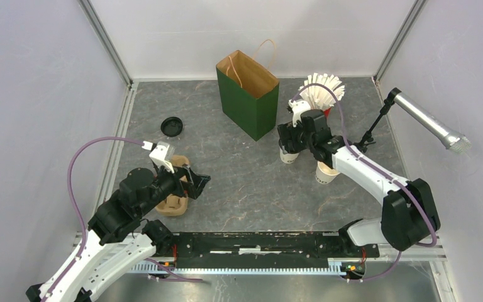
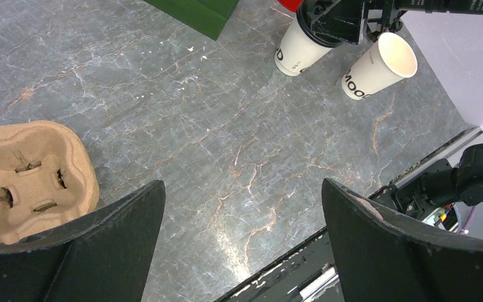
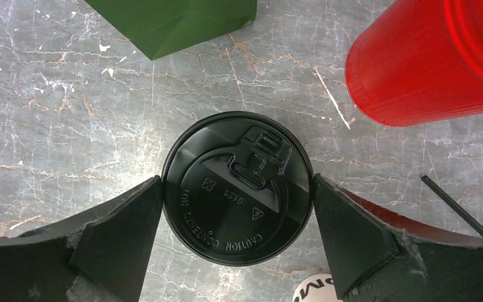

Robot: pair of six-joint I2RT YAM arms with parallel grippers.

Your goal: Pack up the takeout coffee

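One white paper cup (image 1: 288, 156) stands right of the green bag (image 1: 248, 94). My right gripper (image 1: 291, 139) is directly above it, open around a round black lid (image 3: 239, 195) that covers the cup's mouth; both fingers touch the lid's rim. The cup's side shows in the left wrist view (image 2: 297, 51). A second white cup (image 1: 326, 173) stands open and lidless beside it, white inside (image 2: 380, 63). A second black lid (image 1: 172, 126) lies on the table at the far left. My left gripper (image 1: 199, 182) is open and empty, just right of the brown pulp carrier (image 1: 175, 200).
A red cup of white straws (image 1: 322, 94) stands close behind the right gripper and shows in the right wrist view (image 3: 427, 60). A microphone on a stand (image 1: 427, 123) is at the right. The carrier (image 2: 28, 179) lies beside the left fingers.
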